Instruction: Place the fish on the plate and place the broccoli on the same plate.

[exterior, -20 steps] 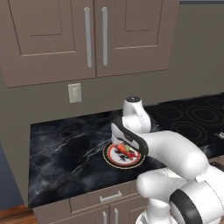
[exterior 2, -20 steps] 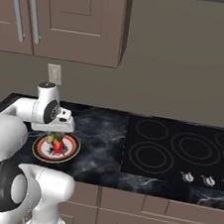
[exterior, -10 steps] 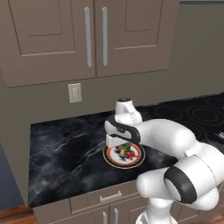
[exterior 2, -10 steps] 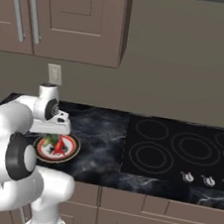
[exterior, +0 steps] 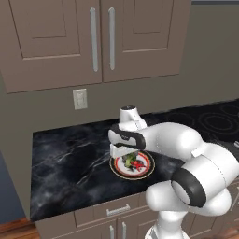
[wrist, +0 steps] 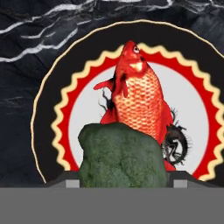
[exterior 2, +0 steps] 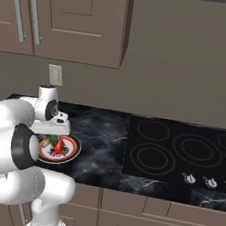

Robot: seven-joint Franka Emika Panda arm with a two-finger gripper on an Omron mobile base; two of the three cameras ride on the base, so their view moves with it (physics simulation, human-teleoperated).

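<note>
Black marble counter (exterior: 65, 158) carries the plate (exterior: 116, 166) near its front edge, beside the stove (exterior 2: 180, 154). On the plate's white centre lies the fish (wrist: 136, 94). Just over it, the gripper (wrist: 122, 183) has its fingers closed around the broccoli (wrist: 122, 155).

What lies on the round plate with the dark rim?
On the round plate lies the red-orange fish; the dark-green broccoli covers its tail end. The gripper's hold is visible.
</note>
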